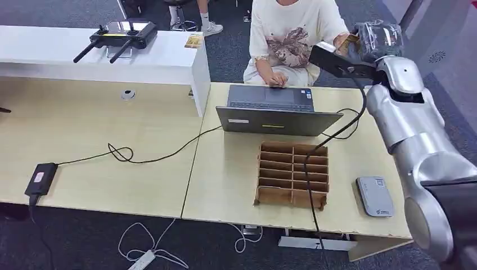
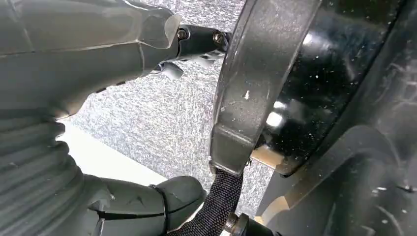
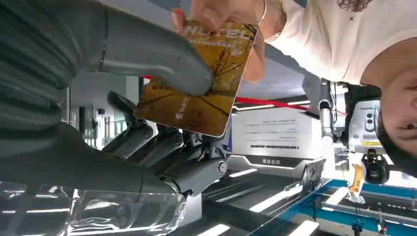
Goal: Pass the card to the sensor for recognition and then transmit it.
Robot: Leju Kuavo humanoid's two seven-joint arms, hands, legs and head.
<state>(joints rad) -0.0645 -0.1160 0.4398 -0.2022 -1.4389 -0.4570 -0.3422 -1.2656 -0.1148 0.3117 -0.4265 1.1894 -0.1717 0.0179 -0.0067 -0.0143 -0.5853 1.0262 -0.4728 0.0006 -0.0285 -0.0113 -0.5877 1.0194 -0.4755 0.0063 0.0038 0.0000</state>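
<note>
Right edge of worktop [image 1: 236,185]: the card reader [image 1: 374,196] lies flat near the front corner, bare wood around it.
Centre: the wooden divider box [image 1: 292,174] stands just left of the reader; a black cable [image 1: 308,169] crosses over it.
Behind box: the open laptop [image 1: 275,109] blocks the way to the person [image 1: 292,39].
Far right: the right hand [image 1: 378,38] is raised above the worktop, meeting the person's hand [image 3: 221,12] on the card [image 3: 196,78].
Left half: bare wood, crossed by a thin cable [image 1: 121,153] to a power adapter [image 1: 40,177].
</note>
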